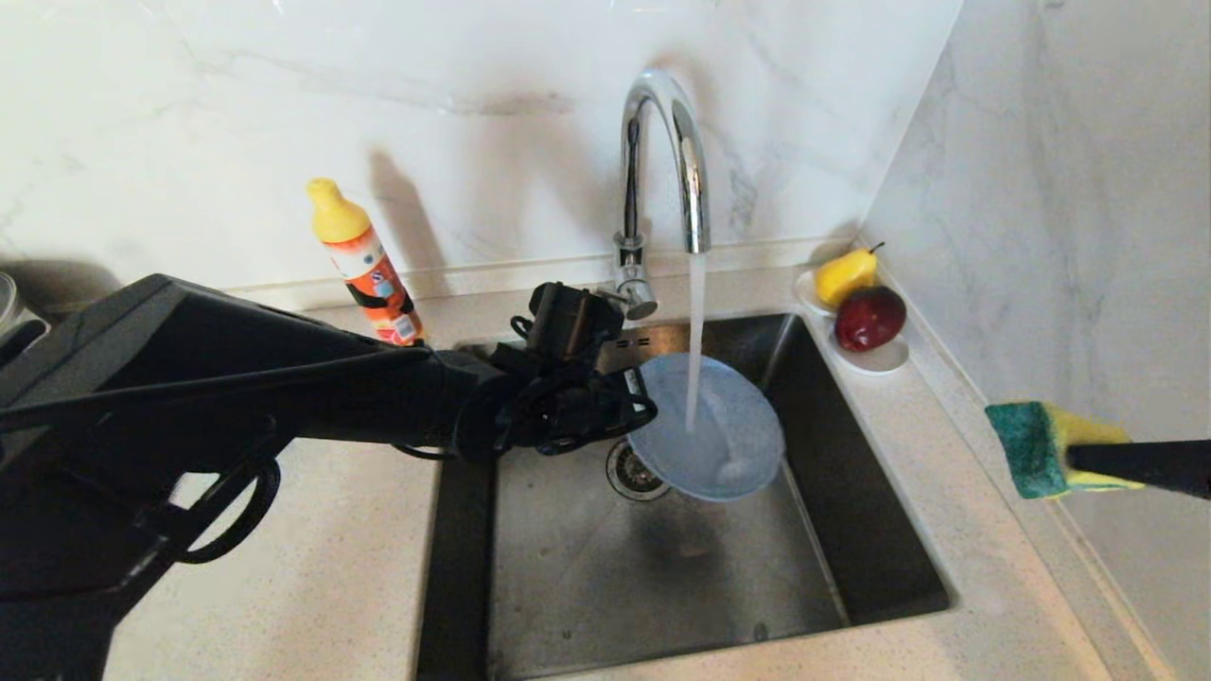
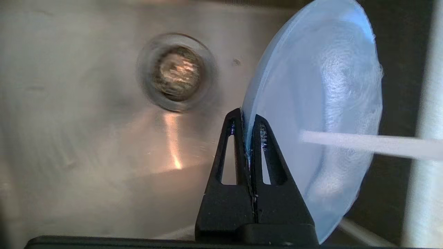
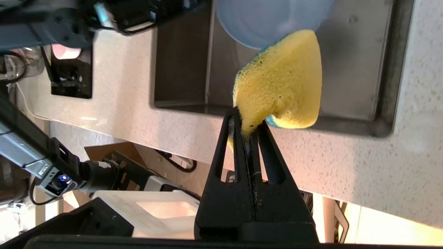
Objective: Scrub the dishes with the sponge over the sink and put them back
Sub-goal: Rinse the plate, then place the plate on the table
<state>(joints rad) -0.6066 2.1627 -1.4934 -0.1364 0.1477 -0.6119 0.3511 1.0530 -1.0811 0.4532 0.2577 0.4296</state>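
Over the sink [image 1: 880,530], in the head view, the left gripper [image 1: 636,409] is holding the grey-blue plate [image 1: 708,430] by its rim, tilted, just in front of the tap [image 1: 662,170] and above the drain strainer [image 1: 632,470]. Water is running from the tap onto the plate's face. The right gripper is reaching in from beyond the sink's right rim, over the tabletop [image 1: 946,445], with the sponge [image 1: 1041,446] pinched in it, green face turned toward the sink and well apart from the plate. An orange bottle [image 1: 364,265] is standing behind the sink's left corner; a saucer [image 1: 875,357] with a pear and an apple is sitting behind its right corner.

Seen from the left wrist, the fingers [image 2: 261,138] are closing on only the thin edge of the plate [image 2: 318,114], one on each side, with the water stream [image 2: 370,143] striking the wet face. That grip looks shallow: when the sponge presses, the plate could pivot or slide out and drop into the sink.

Seen from the right wrist, the right gripper [image 3: 247,129] is clamping just a corner of the sponge [image 3: 280,86], which is bulging free toward the sink. Scrubbing pressure could peel it loose, or the soft body could fold and wipe poorly.
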